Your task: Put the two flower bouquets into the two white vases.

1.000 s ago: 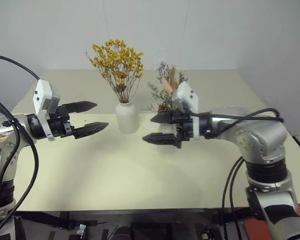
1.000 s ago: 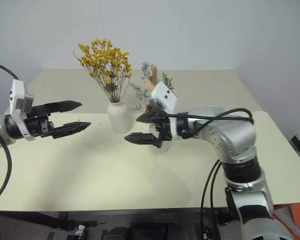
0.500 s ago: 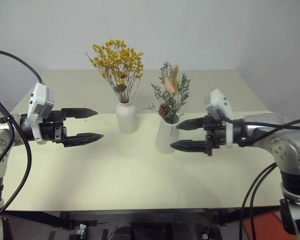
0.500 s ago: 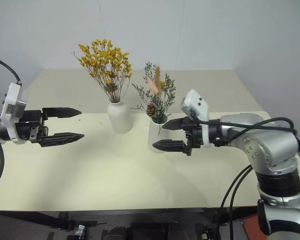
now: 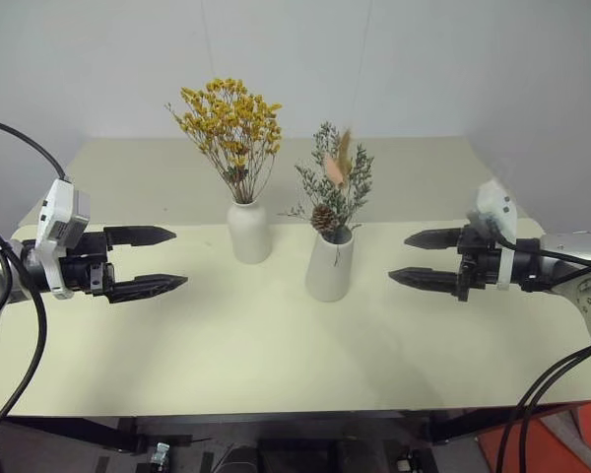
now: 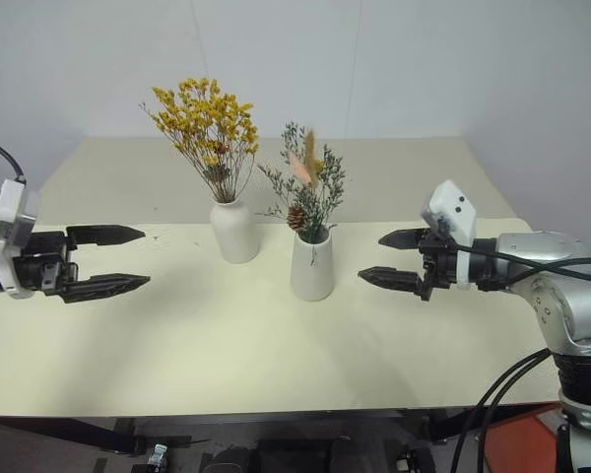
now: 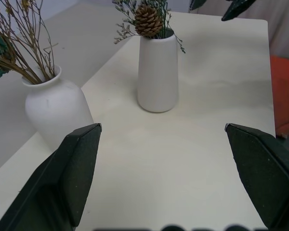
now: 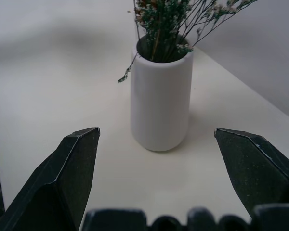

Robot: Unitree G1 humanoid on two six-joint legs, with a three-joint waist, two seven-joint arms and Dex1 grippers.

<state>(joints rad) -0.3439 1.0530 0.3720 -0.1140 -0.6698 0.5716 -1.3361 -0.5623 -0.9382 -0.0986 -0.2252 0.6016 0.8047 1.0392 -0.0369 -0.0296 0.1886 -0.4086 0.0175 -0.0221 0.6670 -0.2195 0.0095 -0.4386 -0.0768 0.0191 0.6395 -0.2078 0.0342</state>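
The two flower bouquets (image 5: 234, 128) (image 5: 335, 182) stand upright in the two white vases (image 5: 249, 233) (image 5: 329, 266) mid-table, between the left gripper (image 5: 148, 261) and right gripper (image 5: 426, 259), both wide open, empty, well apart from them; the task looks complete.

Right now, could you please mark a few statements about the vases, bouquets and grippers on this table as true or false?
1. The yellow-orange dried bouquet stands in the bottle-shaped white ceramic vase. True.
2. The grey-green bouquet with a pinecone lies flat on the table. False: it stands in the tapered white ceramic vase.
3. The left gripper is open and holds nothing. True.
4. The right gripper is shut on the tapered vase. False: it is open, apart from the vase, to its right.
5. The two vases touch each other. False: bare table shows between them.
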